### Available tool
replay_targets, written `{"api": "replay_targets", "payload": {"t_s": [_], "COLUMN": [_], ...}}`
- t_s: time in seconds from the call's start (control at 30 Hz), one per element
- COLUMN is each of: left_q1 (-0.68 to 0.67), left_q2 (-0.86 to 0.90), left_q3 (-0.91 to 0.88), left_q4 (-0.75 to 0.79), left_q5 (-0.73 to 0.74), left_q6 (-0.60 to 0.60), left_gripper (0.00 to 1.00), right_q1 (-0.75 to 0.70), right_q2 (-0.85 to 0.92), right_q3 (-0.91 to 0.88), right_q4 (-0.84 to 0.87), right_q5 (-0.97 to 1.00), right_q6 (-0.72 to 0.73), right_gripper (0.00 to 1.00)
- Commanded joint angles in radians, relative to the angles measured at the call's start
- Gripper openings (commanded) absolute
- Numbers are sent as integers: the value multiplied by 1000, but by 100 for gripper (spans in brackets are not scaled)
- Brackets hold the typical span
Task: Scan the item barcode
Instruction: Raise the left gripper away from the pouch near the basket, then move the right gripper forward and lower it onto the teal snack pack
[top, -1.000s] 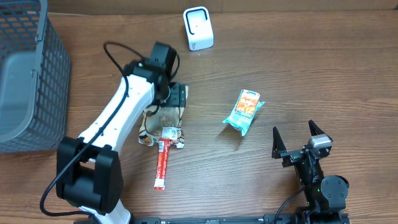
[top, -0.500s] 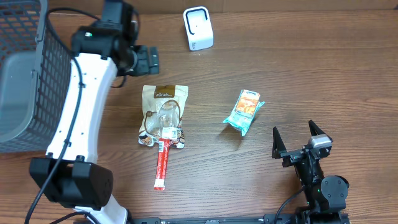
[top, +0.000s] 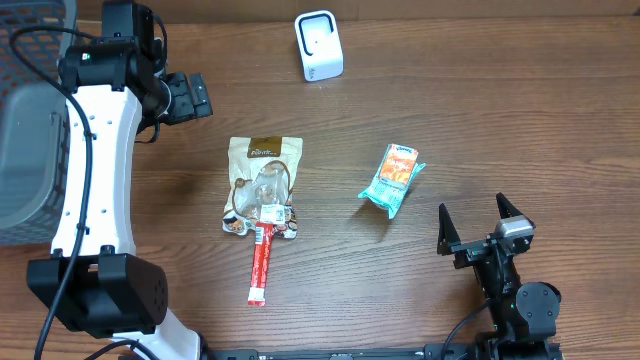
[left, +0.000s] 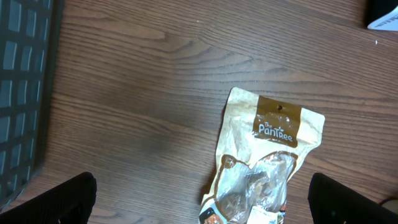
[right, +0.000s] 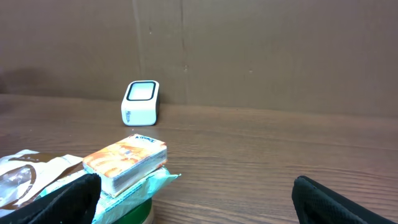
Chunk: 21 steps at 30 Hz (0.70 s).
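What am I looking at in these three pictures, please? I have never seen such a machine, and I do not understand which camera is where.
These are two robot arms at a wooden table. One picture looks down from above. The other two come from a small camera on each wrist, so the dark shapes in their lower corners are that arm's own fingers. The left gripper hangs near a grey basket, and the right gripper sits at the near edge. Both are open and hold nothing. On the table lie a beige snack pouch, a red stick pack, a teal packet and a white barcode scanner.
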<state>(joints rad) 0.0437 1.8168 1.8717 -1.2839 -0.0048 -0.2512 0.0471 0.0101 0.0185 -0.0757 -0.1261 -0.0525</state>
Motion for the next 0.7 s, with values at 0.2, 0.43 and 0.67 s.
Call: {"api": "replay_targets", "payload": {"t_s": [0.2,0.43,0.67], "left_q1": [1,1,1], "left_q2": [1,1,1], "left_q3": [17,17,17], "left_q4": [5,5,5], "left_q5": [2,2,2], "left_q6": [8,8,8], "left_gripper": [100,100,100], "right_q1": [-3,-3,-3], "right_q2": [-6,-6,-6], "right_q3": [-11,-11,-10], "right_q4": [2,10,18], "right_q5": [5,4,-123], "right_q6": [-2,-2,43], "right_gripper": [100,100,100]}}
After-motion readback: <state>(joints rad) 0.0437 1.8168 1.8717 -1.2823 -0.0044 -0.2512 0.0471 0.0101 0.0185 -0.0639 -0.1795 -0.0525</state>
